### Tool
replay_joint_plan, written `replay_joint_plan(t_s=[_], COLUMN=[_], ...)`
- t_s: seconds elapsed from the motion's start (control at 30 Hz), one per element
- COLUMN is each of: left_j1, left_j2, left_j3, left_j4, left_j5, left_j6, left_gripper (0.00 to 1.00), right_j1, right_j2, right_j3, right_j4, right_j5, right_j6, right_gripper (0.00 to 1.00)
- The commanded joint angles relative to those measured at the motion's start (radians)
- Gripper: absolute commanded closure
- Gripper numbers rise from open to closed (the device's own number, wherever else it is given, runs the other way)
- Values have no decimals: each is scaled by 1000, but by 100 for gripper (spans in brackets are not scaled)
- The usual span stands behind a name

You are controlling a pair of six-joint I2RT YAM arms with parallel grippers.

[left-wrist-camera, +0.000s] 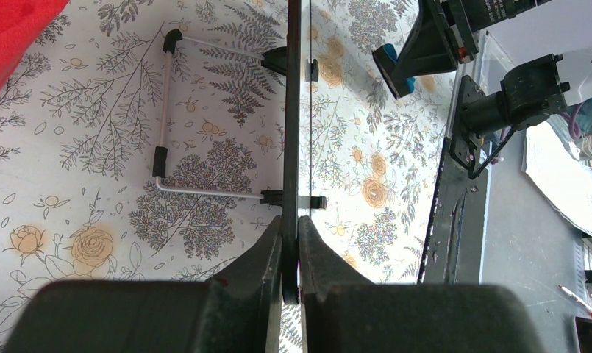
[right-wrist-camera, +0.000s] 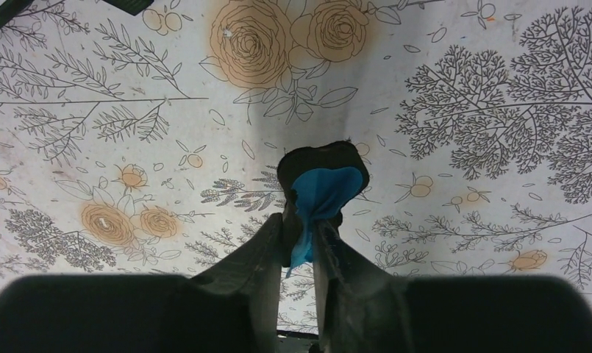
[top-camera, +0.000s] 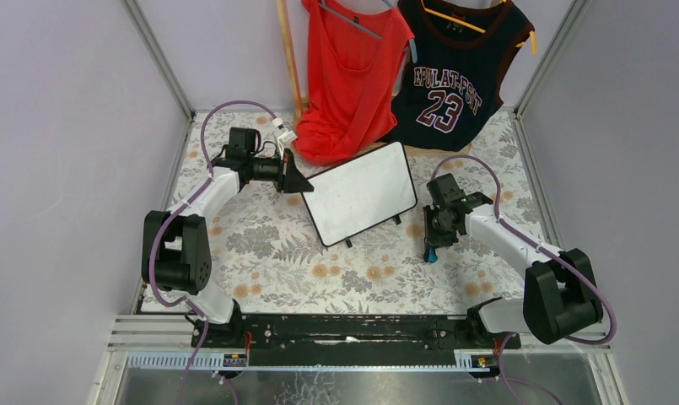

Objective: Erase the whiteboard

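1. Walls (top-camera: 57, 126): plain lilac, L, R & rear.
2. Corner posts (top-camera: 158, 61): aluminium.
3. Table cover (top-camera: 260, 245): white w/ floral print.
4. Rear: red top (top-camera: 348, 76), navy jersey (top-camera: 449, 80) no. 23, beside wooden pole (top-camera: 290, 51).

White links (top-camera: 202, 196), bulky black joints (top-camera: 180, 253) and looping purple cables (top-camera: 226, 108) lead to the black left gripper (top-camera: 309, 186) and right gripper (top-camera: 430, 250).

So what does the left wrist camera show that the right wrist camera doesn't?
Only the left wrist view: the whiteboard edge-on, pinched by the left gripper, its wire stand, a corner of red cloth. Only the right wrist view: nothing new, but a close look at the eraser in the right gripper. Both: the floral tablecloth, and that eraser and gripper, distant in the left view.
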Motion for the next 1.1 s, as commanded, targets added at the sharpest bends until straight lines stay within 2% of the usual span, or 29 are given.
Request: replay_joint_plan(t_s=[0.0, 0.3, 0.4, 0.47, 0.53, 0.67, 0.87, 0.97, 1.07], left_j1=[-22, -21, -22, -21, -22, -21, -21, -21, -22], left_j2=[6, 0, 0, -3, -4, 0, 1, -5, -14], left_j3=[-33, -35, -36, -37, -41, -40, -35, -37, -42], left_j4=[-51, -51, -51, -51, -51, -51, -51, -51, -51], left_j5=[-77, -83, -82, -85, -85, -83, -85, -88, -96], left_j6=[63, 61, 60, 61, 62, 62, 58, 58, 61], left_gripper=[100, 100, 100, 100, 100, 100, 100, 100, 100], right_j1=[-9, -9, -10, -10, -10, -5, -6, -6, -7], right_j2=[9, 43, 5, -22, -18, -30, -10, -5, -5], right_j3=[39, 40, 17, 13, 42, 45, 29, 17, 7], right_j4=[18, 14, 69, 78, 16, -29, -28, 14, 11], right_j5=[-24, -34, -149, -86, 0, 66, 58, -19, 37], right_j6=[-35, -44, -40, -7, -6, 2, -5, -2, 16], right_gripper=[69, 60, 60, 60, 60, 56, 55, 55, 55])
